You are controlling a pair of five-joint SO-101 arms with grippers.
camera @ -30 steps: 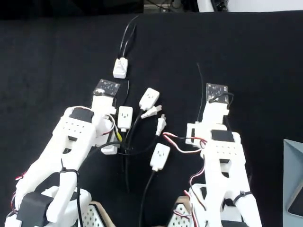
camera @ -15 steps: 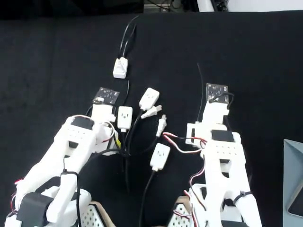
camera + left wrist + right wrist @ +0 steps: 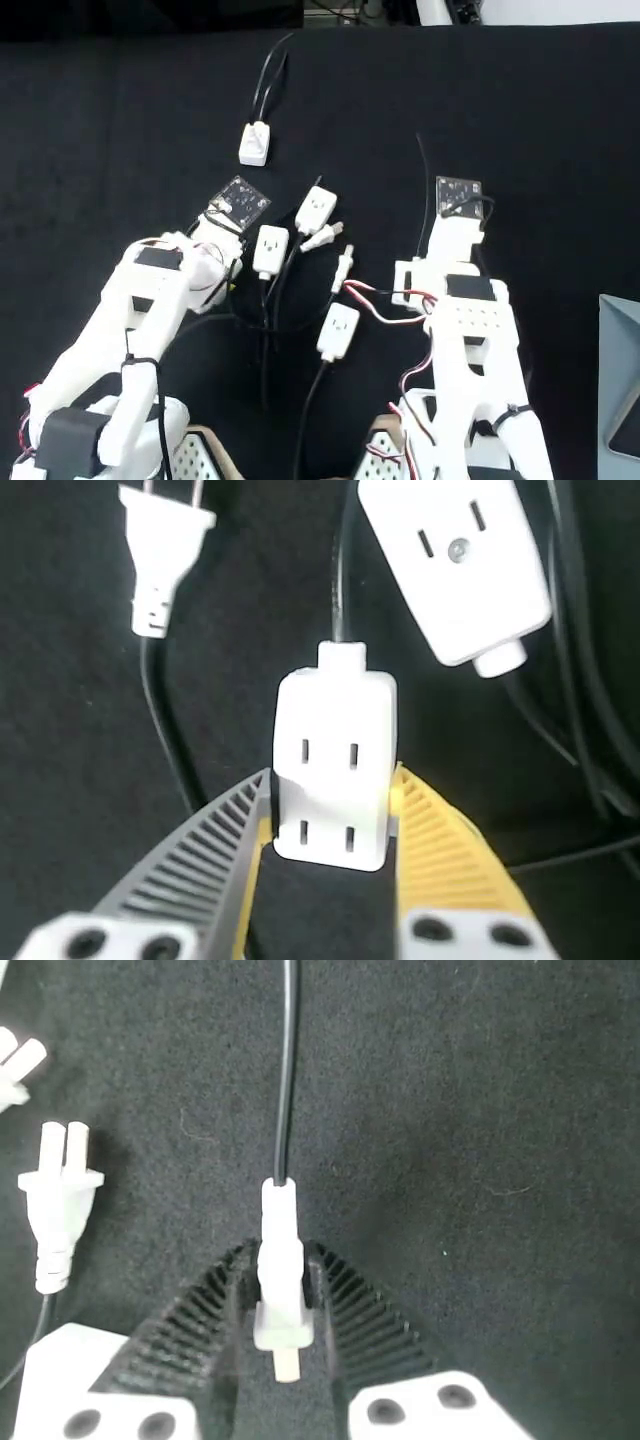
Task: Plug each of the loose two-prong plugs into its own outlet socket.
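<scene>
My left gripper (image 3: 335,785) is partly open around a white outlet socket (image 3: 337,770), its grey and yellow fingers on both sides; from above that socket (image 3: 268,250) lies just right of the left wrist. A second socket (image 3: 455,565) and a loose two-prong plug (image 3: 160,540) lie beyond it. My right gripper (image 3: 280,1300) is shut on a white plug (image 3: 280,1280) whose black cord (image 3: 288,1060) runs straight away. Another loose plug (image 3: 55,1210) lies beside it. From above, two loose plugs (image 3: 322,236) (image 3: 342,266) lie between the arms.
More white sockets lie on the black cloth: one at the back (image 3: 256,143), one at the middle (image 3: 316,209), one nearer the arms' bases (image 3: 337,331). Black cords (image 3: 265,320) tangle between the arms. A grey box (image 3: 620,380) stands at the right edge.
The left arm has moved slightly forward and its wrist has turned to the right, nudging the socket slightly. The right arm has not moved.
</scene>
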